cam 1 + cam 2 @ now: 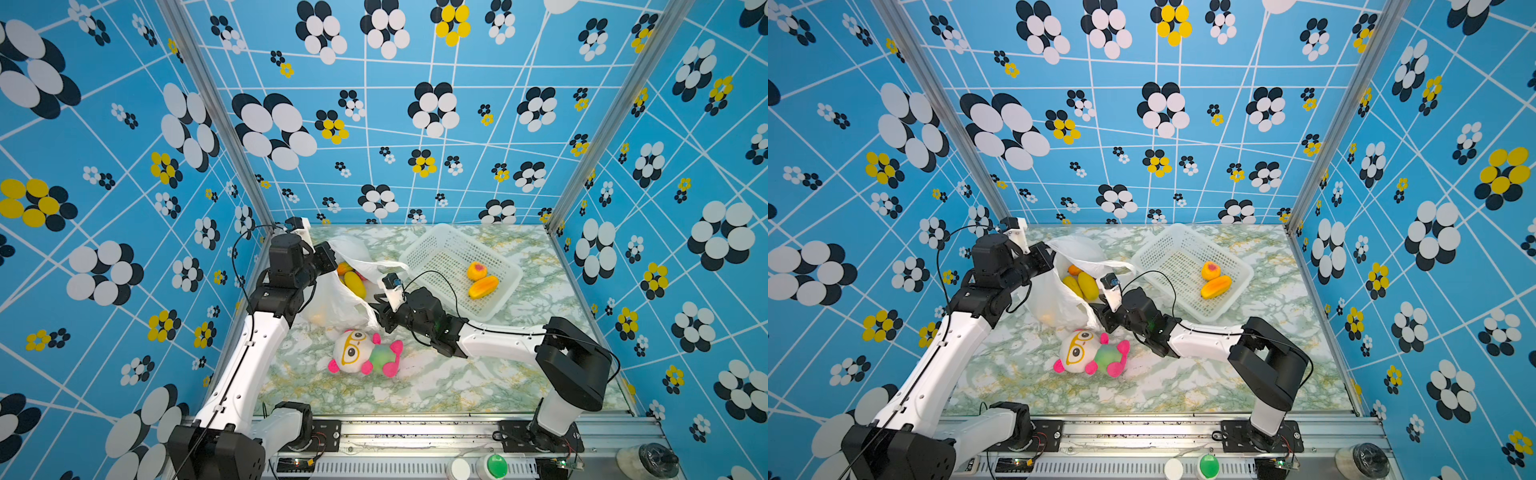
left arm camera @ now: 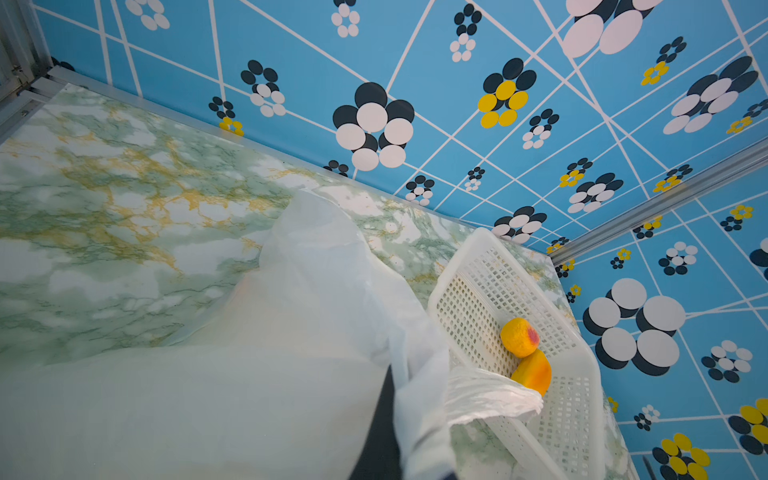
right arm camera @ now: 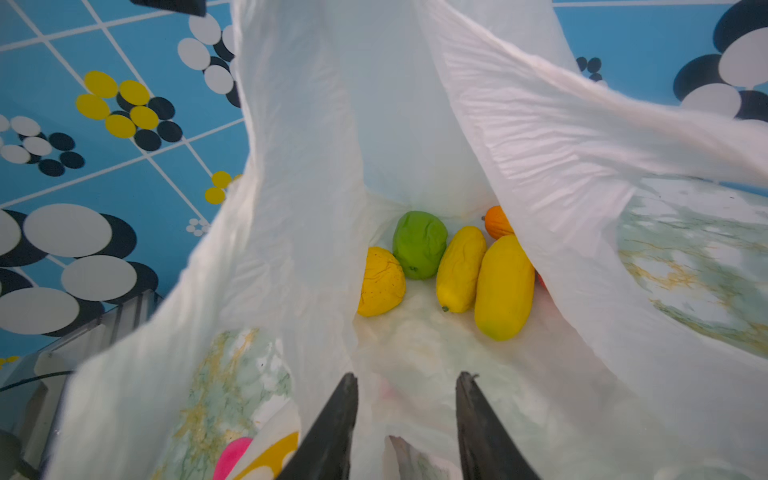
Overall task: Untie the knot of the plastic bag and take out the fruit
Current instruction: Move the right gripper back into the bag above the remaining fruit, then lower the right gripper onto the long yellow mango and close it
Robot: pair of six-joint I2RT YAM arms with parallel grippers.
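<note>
The plastic bag is thin, translucent white film, finely creased, with a soft sheen. The fruit looks matt and rubbery, with some skins wrinkled. The basket is glossy white perforated hard plastic. The bench has a smooth green-and-gold marble-look surface. The doll is fuzzy plush cloth. The frame rail is dull brushed metal. The fingers of the right tool are matt black.

White basket, plush doll, marble tabletop, patterned walls
</note>
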